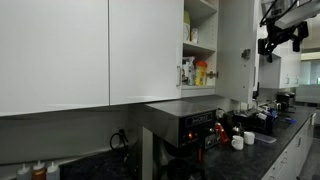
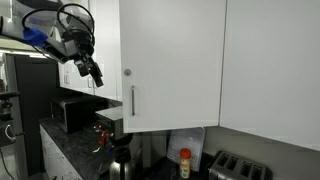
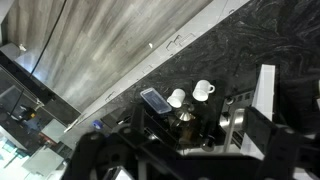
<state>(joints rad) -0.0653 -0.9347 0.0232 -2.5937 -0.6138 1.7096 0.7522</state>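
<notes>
My gripper (image 1: pixel 282 42) hangs high in the air, level with the lower part of the white wall cabinets (image 1: pixel 90 50), with nothing in it. In an exterior view the gripper (image 2: pixel 90 72) is just beside an open cabinet door with a bar handle (image 2: pixel 131 101). The wrist view looks down at a slant: the gripper (image 3: pixel 185 150) stands open, with its dark fingers (image 3: pixel 268 110) framing the counter far below. Two white cups (image 3: pixel 190 94), a flat rectangular thing (image 3: pixel 155 100) and a metal jug (image 3: pixel 186 116) sit there beside a coffee machine (image 1: pixel 195 125).
An open cabinet (image 1: pixel 200 60) holds bottles, one of them orange (image 1: pixel 201 72). On the dark counter (image 3: pixel 230 45) stand a microwave (image 2: pixel 75 112), a metal kettle (image 2: pixel 121 158), an orange-capped bottle (image 2: pixel 184 163) and a toaster (image 2: pixel 240 168). The cabinet doors are close beside the arm.
</notes>
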